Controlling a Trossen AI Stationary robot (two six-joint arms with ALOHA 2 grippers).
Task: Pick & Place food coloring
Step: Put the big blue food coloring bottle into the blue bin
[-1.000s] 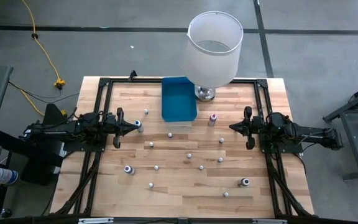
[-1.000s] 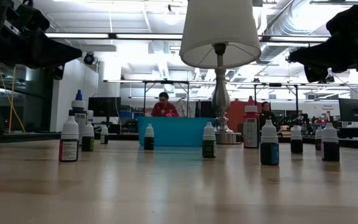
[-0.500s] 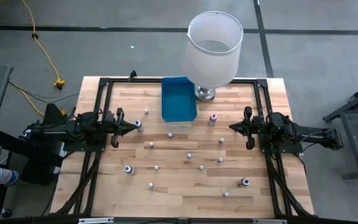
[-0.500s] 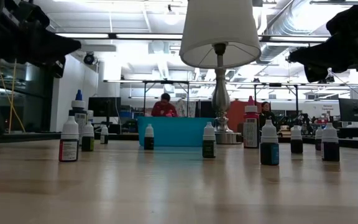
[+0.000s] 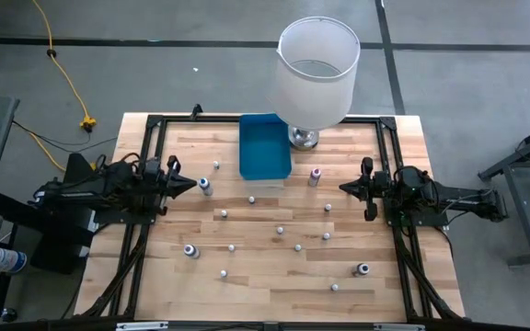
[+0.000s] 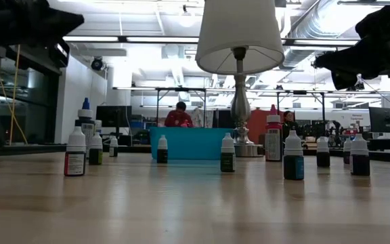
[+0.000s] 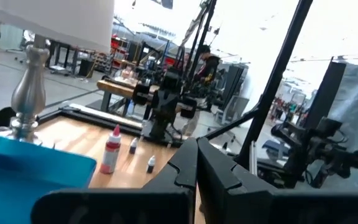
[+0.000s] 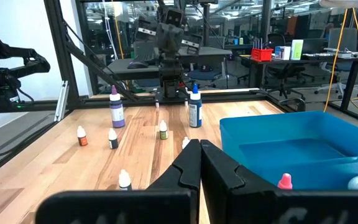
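The food coloring [image 5: 279,230] bottles stand scattered over the table [image 5: 403,147], none in the blue tray [image 5: 264,147]; left gripper [image 5: 191,185] and right gripper [image 5: 343,188] both hover pinched together, empty; part the fingers before descending squarely over 1 cap.

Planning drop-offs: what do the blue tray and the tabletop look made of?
The blue tray looks like smooth, slightly glossy plastic: uniform colour, rounded rim. The tabletop looks like finished butcher-block wood: pale glued strips with visible grain and a faint sheen.
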